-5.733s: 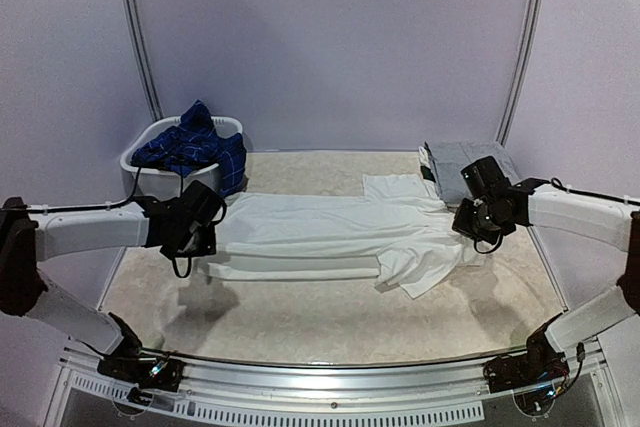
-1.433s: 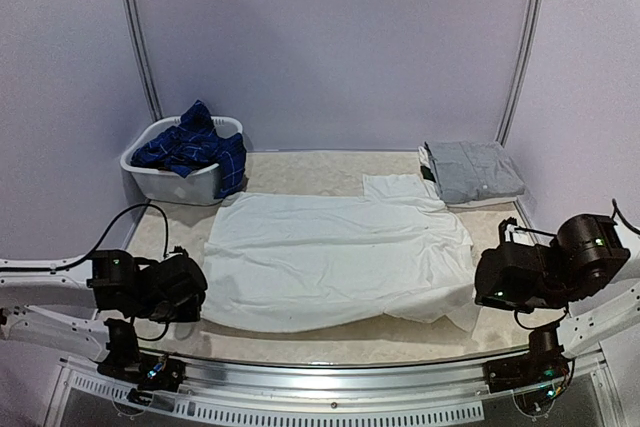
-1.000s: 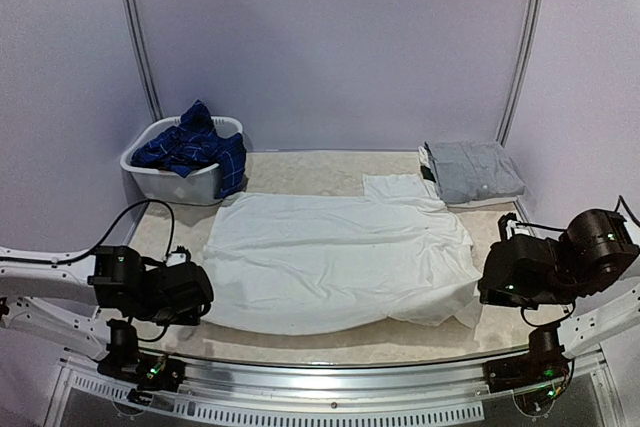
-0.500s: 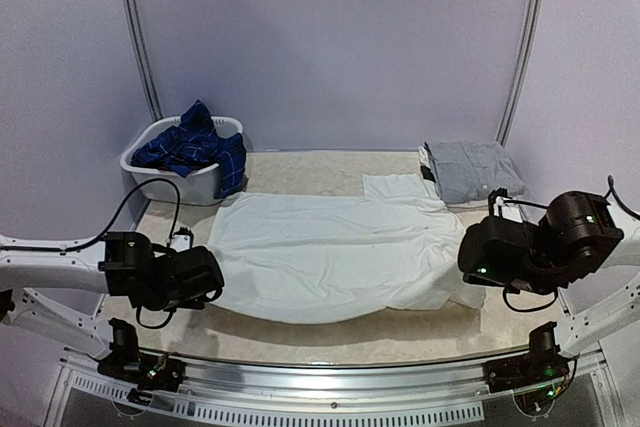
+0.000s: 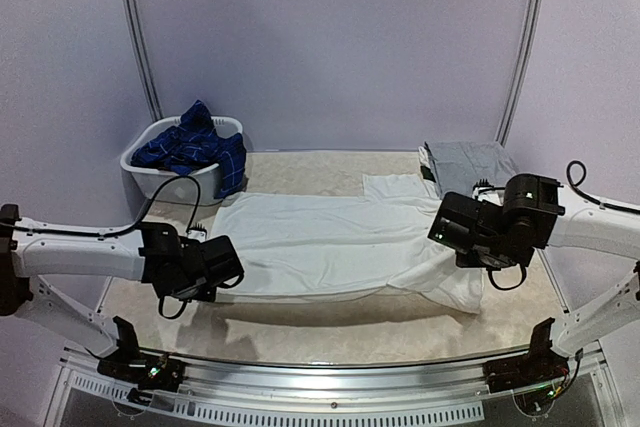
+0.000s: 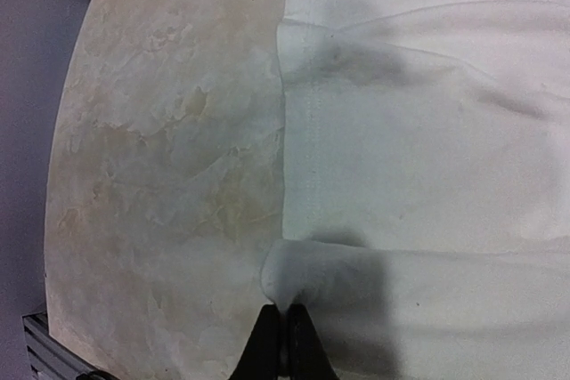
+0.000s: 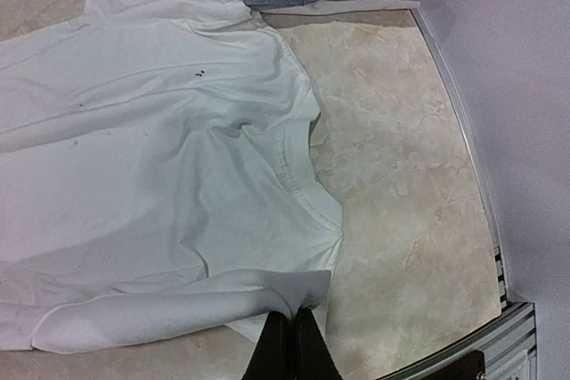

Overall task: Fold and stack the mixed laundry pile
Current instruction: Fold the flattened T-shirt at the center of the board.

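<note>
Both the left claw and right claw grip the white garment by its near hem; uneven travel across the bench would skew the fold.

The white garment lies spread across the middle of the table, long axis running left to right, with one sleeve toward the far edge. Its near hem is lifted and rolled over. The left end effector pinches its near left corner, and the right end effector pinches its near right corner. The navy plaid shirt lies crumpled at the far left corner. The grey folded garment lies flat at the far right corner.
</note>
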